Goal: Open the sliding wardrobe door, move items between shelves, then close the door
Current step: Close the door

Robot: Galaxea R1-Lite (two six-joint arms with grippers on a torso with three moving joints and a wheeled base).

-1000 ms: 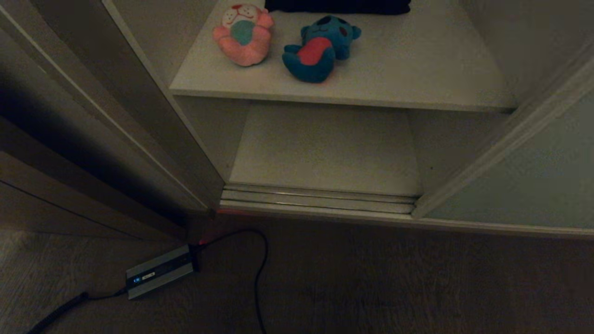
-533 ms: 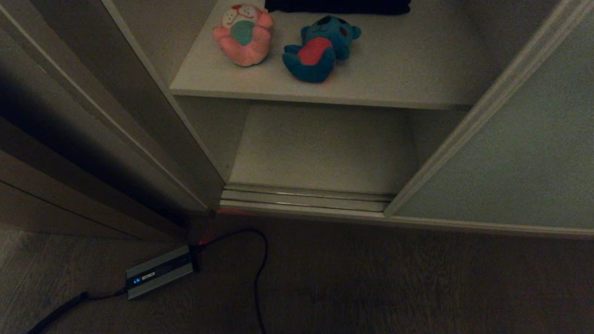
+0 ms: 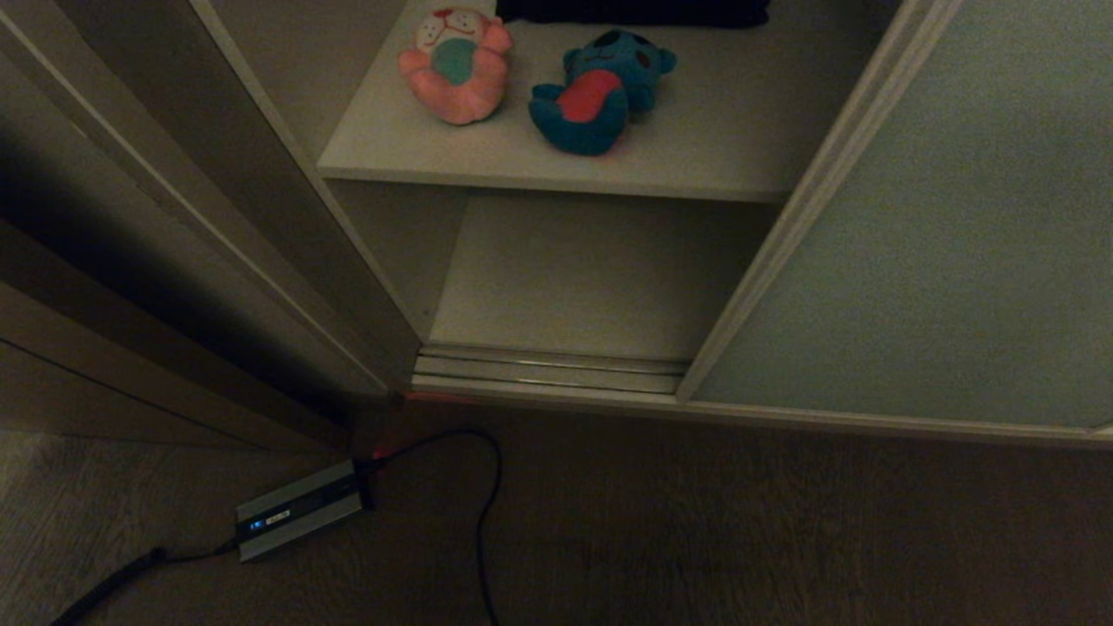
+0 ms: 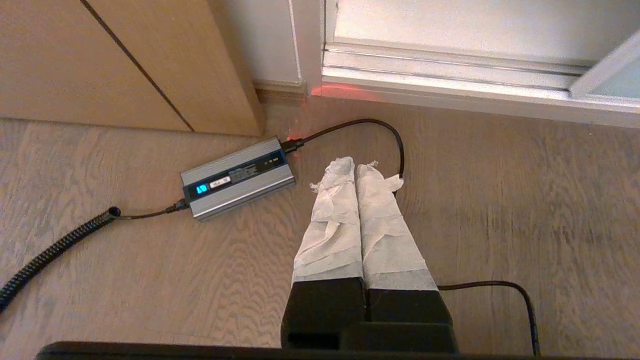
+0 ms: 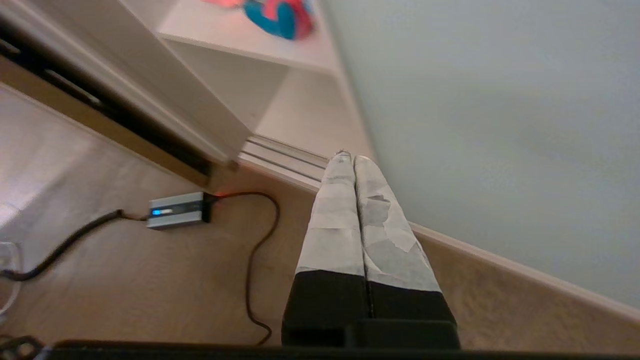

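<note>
Covering half the opening, door (image 3: pixel 913 235), head view showing both toys (image 3: pixel 456 65) on shelf (image 3: pixel 522 161), wrist views alone showing left gripper (image 4: pixel 357 167) and right gripper (image 5: pixel 348 159), fingers pressed together, empty.

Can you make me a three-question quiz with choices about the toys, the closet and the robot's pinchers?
1. Where are the plush toys?
A. upper shelf
B. floor
C. bottom shelf

2. What colour is the smaller toy?
A. yellow
B. pink
C. black

3. How is the sliding wardrobe door?
A. fully shut
B. taken off
C. partly across the opening

Answers:
1 A: both lie on the upper shelf.
2 B: pink body, white face.
3 C: the left part of the wardrobe shows beside it.
</note>
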